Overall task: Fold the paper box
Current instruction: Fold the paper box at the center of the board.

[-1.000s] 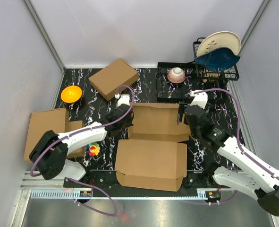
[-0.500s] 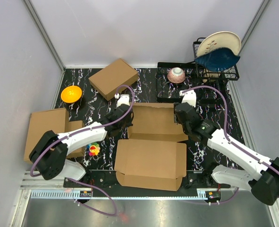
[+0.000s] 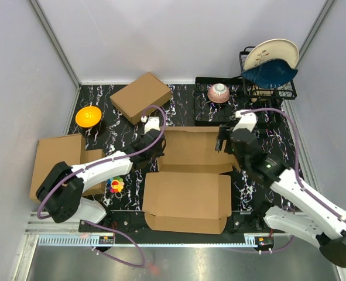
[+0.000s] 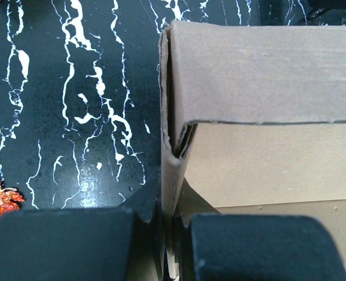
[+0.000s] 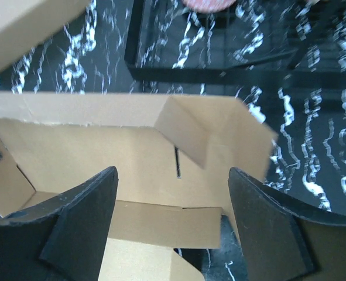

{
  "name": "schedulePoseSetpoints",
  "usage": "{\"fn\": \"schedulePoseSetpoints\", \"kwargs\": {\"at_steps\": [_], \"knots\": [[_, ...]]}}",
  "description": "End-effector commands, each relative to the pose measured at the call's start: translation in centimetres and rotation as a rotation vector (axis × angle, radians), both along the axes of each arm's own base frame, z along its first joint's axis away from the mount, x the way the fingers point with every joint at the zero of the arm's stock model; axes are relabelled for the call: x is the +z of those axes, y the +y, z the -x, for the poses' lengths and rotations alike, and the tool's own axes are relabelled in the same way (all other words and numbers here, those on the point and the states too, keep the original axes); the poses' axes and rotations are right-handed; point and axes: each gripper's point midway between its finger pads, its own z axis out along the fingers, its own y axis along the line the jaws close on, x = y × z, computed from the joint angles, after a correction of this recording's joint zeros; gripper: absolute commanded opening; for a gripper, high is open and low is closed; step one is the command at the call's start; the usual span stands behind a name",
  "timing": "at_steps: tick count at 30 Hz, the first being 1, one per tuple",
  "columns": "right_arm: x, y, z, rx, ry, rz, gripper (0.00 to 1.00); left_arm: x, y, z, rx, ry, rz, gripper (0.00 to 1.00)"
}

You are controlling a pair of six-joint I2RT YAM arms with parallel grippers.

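- Grey walls close in three sides of a black counter [image 3: 184, 105] veined with white; both arm bases sit at its near edge.
- The paper box [image 3: 187, 199] lies in the middle of the counter. Its broad flat panel reaches toward the near edge, and its walled half stands behind, toward the far edge.
- The left gripper [image 4: 168, 243] is clenched on the box's upright left side wall. In the left wrist view the thin cardboard edge runs straight down between the two dark fingers.
- The right gripper [image 5: 173, 175] is released, with its fingers spread wide. It hovers over the box's right far corner, where a slit wall and an angled corner flap show between them. I cannot tell whether either finger touches the cardboard.
- A smaller brown box [image 3: 140, 96] sits turned at an angle near the far edge, left of centre.
- An orange bowl [image 3: 88, 116] rests near the left edge, with a tan cardboard slab [image 3: 58, 158] lying flat nearer the arms on the same side.
- A small multicoloured object [image 3: 116, 185] lies between the slab and the paper box.
- At the far right corner a black wire rack [image 3: 287, 92] holds a pale plate [image 3: 272, 52] and a dark blue bowl [image 3: 269, 73].
- A pink patterned cup [image 3: 219, 92] stands on a black tray [image 3: 208, 117] just left of the rack.
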Motion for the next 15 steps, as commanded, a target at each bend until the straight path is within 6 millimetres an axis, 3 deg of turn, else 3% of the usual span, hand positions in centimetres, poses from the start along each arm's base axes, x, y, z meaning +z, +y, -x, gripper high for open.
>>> {"fn": "schedulePoseSetpoints", "kwargs": {"at_steps": [1, 3, 10, 15], "knots": [[6.4, -4.6, 1.2, -0.134, -0.131, 0.013, 0.82, 1.4, 1.1, -0.5, 0.049, -0.034, -0.024, 0.0], [5.8, -5.6, 1.6, -0.17, -0.104, 0.054, 0.82, 1.4, 1.2, -0.5, 0.054, -0.032, -0.028, 0.0], [-0.9, -6.8, 3.3, -0.247, 0.039, 0.057, 0.73, 1.9, 1.6, -0.5, 0.078, -0.048, -0.017, 0.0], [-2.9, -6.2, 2.7, -0.272, 0.083, 0.074, 0.71, 2.9, 1.8, -0.5, 0.083, -0.072, -0.005, 0.0]]}}
